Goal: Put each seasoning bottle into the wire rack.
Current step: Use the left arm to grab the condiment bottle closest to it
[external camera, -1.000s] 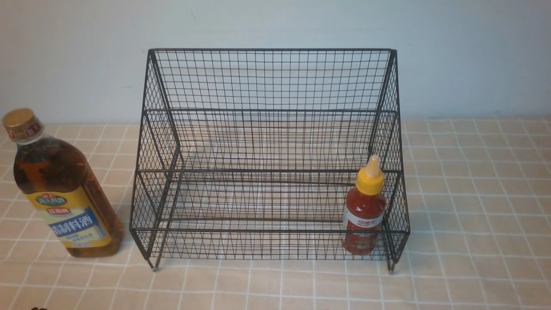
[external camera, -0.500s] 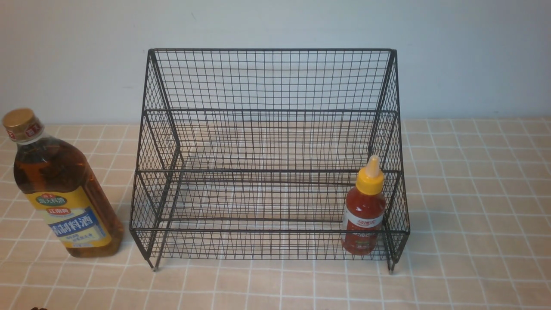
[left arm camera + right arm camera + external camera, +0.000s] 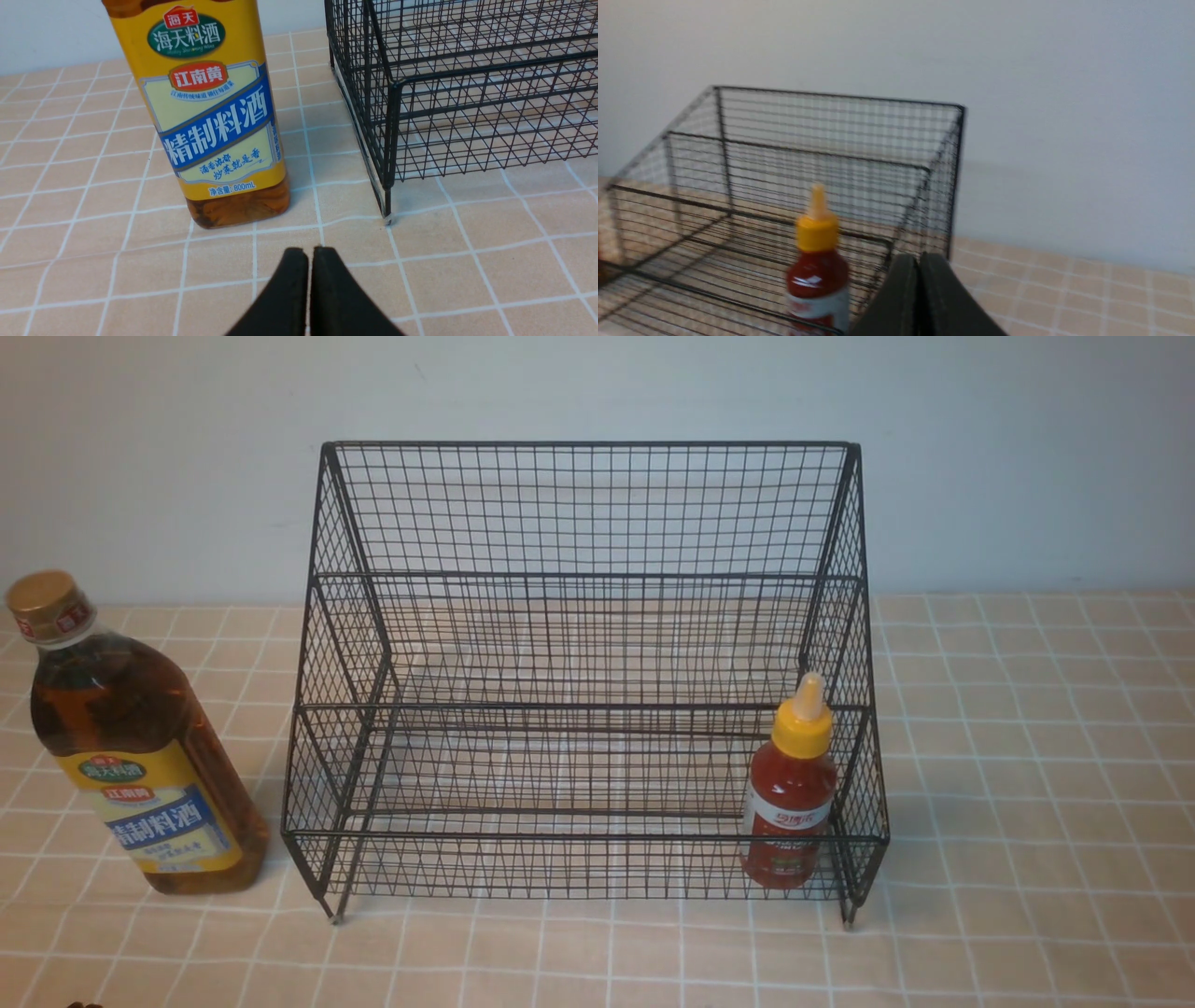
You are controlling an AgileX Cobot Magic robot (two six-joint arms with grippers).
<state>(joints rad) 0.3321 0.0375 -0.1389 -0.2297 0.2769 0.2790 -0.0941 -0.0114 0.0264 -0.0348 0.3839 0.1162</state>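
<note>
The black wire rack stands mid-table, its near left corner and most of its frame showing in the wrist views. The small red sauce bottle with yellow nozzle cap stands upright inside the rack's lower tier at its right end. The large amber bottle with gold cap stands upright on the table left of the rack. My left gripper is shut and empty, a short way in front of the amber bottle. My right gripper is shut and empty, in the air well in front of the rack.
A checked peach tablecloth covers the table. A pale wall rises right behind the rack. Neither arm shows in the front view.
</note>
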